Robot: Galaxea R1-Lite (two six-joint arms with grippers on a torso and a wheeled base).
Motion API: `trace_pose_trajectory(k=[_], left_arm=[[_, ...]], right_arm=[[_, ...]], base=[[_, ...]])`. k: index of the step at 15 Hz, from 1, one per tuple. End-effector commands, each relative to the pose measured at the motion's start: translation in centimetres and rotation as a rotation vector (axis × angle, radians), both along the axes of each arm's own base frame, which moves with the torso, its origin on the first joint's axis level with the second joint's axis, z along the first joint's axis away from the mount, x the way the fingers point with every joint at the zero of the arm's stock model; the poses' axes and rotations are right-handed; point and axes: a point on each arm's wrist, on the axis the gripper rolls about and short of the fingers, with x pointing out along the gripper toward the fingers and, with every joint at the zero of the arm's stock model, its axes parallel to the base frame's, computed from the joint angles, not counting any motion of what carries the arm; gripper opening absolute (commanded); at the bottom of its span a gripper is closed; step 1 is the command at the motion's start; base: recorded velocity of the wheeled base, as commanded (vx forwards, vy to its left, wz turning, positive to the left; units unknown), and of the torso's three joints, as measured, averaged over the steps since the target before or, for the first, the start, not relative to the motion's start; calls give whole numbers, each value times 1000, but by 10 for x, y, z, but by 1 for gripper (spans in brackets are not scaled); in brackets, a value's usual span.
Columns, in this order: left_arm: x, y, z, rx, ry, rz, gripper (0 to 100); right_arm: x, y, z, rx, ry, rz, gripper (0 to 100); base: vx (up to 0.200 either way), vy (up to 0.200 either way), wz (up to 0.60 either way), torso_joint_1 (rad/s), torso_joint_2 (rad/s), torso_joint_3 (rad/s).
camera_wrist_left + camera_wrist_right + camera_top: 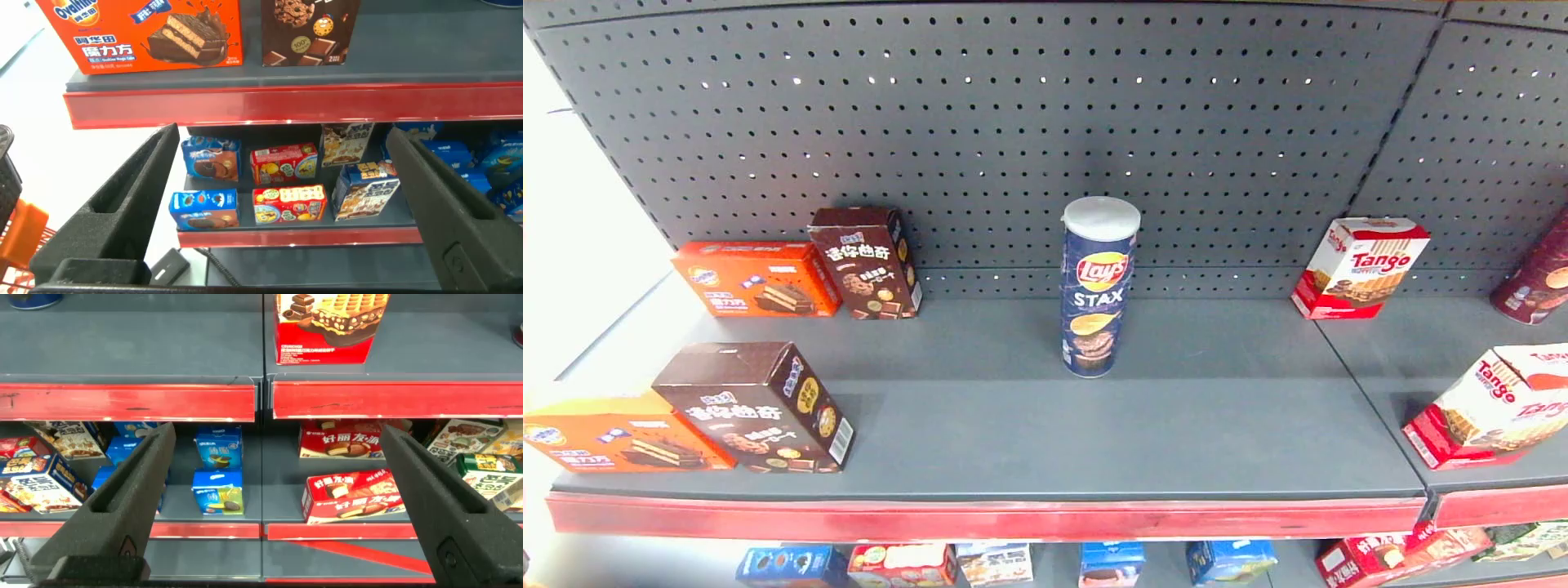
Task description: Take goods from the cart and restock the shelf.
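The tall dark-blue cylindrical chip can (1098, 294) with a pale plastic lid stands upright and alone midway along the grey metal shelf (1013, 441), near the perforated grey back panel (1013, 122). Its label carries a round logo and a pictured chip.

To its left sit orange cardboard boxes (756, 278) and dark brown cardboard boxes (760, 408), printed with cake and cookie pictures. To its right are white-and-red wafer boxes (1360, 265), the nearer one cut off at the edge.

The wrist views add the lower shelf (327, 237). There the left gripper (283, 135), fingers (122, 204) wide apart and holding nothing, faces small blue and red snack boxes (283, 163). The right gripper (278, 431), likewise spread and empty, faces blue cartons (218, 449) and red cartons (351, 494).
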Motion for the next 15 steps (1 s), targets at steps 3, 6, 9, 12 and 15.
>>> trace_pose_trajectory(k=[3, 6, 9, 12, 15], left_arm=[[0, 0, 0, 0, -1, -1, 100], [0, 0, 0, 0, -1, -1, 100], [0, 0, 0, 0, 1, -1, 100], [0, 0, 0, 0, 1, -1, 100], [0, 0, 0, 0, 1, -1, 100]], right_arm=[[0, 0, 0, 0, 1, 1, 100], [0, 0, 0, 0, 3, 3, 100], [0, 0, 0, -2, 1, 3, 100], [0, 0, 0, -2, 3, -1, 100], [0, 0, 0, -2, 3, -1, 100]], base=[[0, 0, 0, 0, 0, 0], [0, 0, 0, 0, 0, 0], [0, 0, 0, 0, 0, 0], [0, 0, 400, 0, 3, 2], [0, 0, 600, -2, 1, 2]])
